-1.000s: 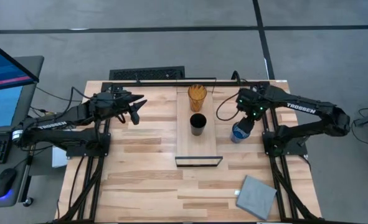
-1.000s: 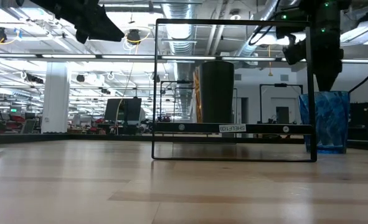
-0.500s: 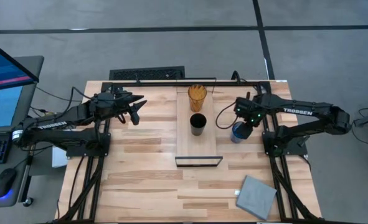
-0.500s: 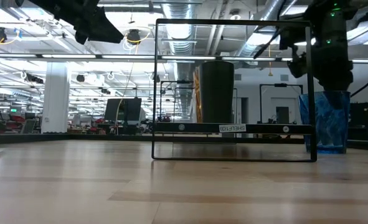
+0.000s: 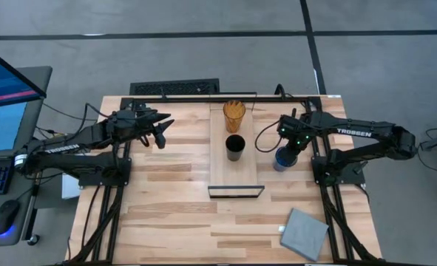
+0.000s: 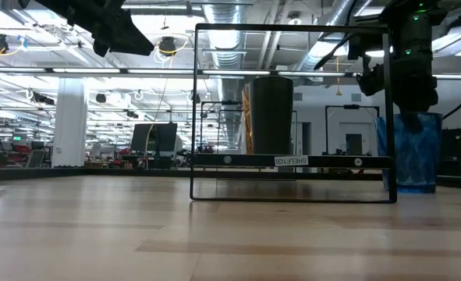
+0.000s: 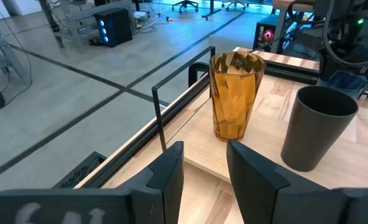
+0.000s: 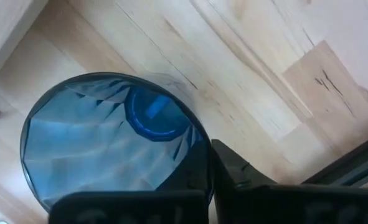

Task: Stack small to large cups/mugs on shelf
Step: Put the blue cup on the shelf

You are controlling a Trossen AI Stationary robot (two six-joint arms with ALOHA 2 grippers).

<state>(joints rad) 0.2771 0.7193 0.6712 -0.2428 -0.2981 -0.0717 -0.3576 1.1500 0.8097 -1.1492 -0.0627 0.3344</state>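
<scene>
1. Now we find the right gripper [image 5: 286, 150] pressed together on the rim of the short translucent blue faceted cup [image 5: 283, 158], one finger inside the wall and one outside, as the right wrist view shows [image 8: 118, 143].
2. We judge this cup light, thin-walled and stiff plastic, smooth enough to slip; a rim pinch should carry it if kept upright, though it may swing.
3. From the long narrow light-wood shelf plank [image 5: 219, 174] the blue cup stands on the table at about three o'clock, just beside the plank's edge and not on it.
4. On the plank we count two cups: one tall translucent amber-orange tumbler [image 5: 234, 114] toward twelve o'clock, and one black tapered cup [image 5: 235, 146] just beside it toward six o'clock.
5. So we count three cups, one of each kind, and one shelf.
6. At nine o'clock the left gripper [image 5: 161, 127] hangs over the table with its fingers [image 7: 171, 177] somewhat spread, holding nothing.
</scene>
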